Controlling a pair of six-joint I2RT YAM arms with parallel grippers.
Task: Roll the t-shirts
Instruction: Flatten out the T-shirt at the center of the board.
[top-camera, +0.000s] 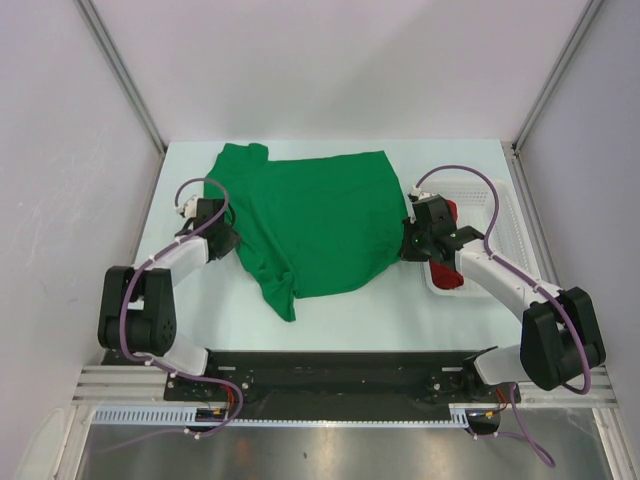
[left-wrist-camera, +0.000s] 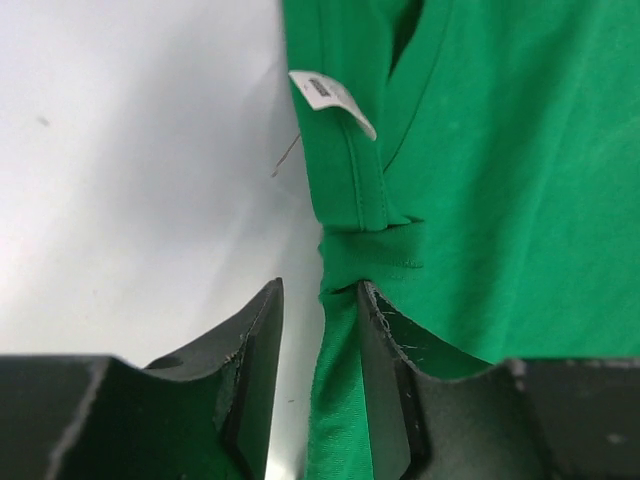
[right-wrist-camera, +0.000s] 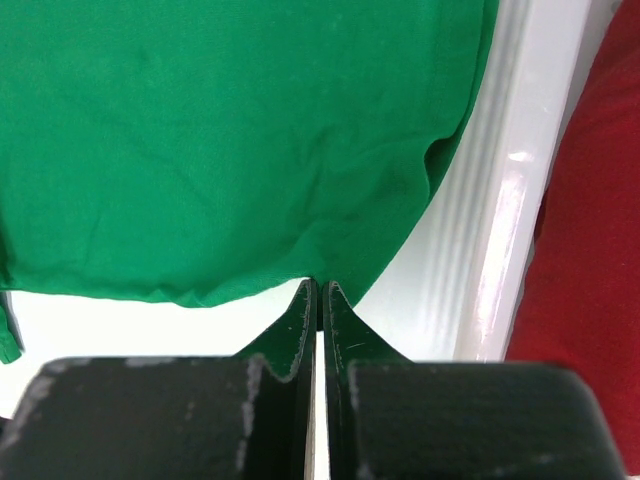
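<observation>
The only writing sits on 1 small white neck label (left-wrist-camera: 330, 98), which carries a grey printed patch too blurred to read. It hangs from the neckband of the green t-shirt (top-camera: 315, 220). No brand shows on anything else.

There are 2 t-shirts, 1 green and 1 red. The green t-shirt lies spread out in the middle of the white surface (top-camera: 330, 320), with 1 sleeve pointing to the far left and 1 corner trailing toward the near edge. The red t-shirt (top-camera: 452, 213) lies inside the 1 white mesh basket (top-camera: 490, 205) at the right, partly hidden by the right arm.

There are 2 hands. The left hand (left-wrist-camera: 320, 340) is at the shirt's left edge, its jaws parted. A bunched strip of green cloth runs between them and touches the right finger (left-wrist-camera: 385, 370), while bare surface shows beside the other finger, so the cloth is not pinched. The right hand (right-wrist-camera: 318, 290) is clenched, its fingertips pressed together right at the green hem, just beside the basket rim. Whether any cloth is nipped between them I cannot tell.
</observation>
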